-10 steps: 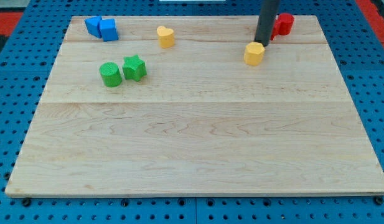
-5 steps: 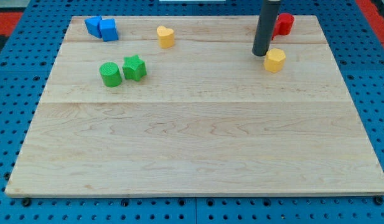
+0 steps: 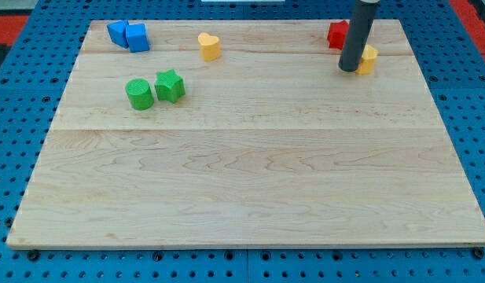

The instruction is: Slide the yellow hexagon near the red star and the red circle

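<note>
The yellow hexagon (image 3: 369,59) sits near the board's top right, half hidden behind my rod. My tip (image 3: 349,69) rests on the board just left of the hexagon, touching or nearly touching it. A red block (image 3: 337,34) shows just above and left of the rod. The rod covers the other red block, so I cannot tell star from circle.
Two blue blocks (image 3: 128,35) sit at the board's top left. A yellow heart (image 3: 209,46) lies at top centre. A green cylinder (image 3: 139,93) and a green star (image 3: 170,85) sit side by side at the left. The wooden board (image 3: 242,181) lies on a blue pegboard.
The yellow hexagon has slid right and then up, from below the rod to beside the red blocks. My tip has followed it rightward.
</note>
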Motion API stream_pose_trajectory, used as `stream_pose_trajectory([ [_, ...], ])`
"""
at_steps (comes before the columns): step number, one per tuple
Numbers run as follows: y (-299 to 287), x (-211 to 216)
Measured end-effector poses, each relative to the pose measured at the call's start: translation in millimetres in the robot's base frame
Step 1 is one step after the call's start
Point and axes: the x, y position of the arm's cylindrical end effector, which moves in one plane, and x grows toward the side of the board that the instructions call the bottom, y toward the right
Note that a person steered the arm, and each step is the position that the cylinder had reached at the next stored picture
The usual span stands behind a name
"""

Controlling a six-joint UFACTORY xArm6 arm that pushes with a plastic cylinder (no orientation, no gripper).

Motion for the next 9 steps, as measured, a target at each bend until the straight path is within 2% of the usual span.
stream_pose_trajectory([
  [1,5,40],
  [2,22,51],
  [4,32,-3],
  [8,45,-29],
  [9,45,-11],
])
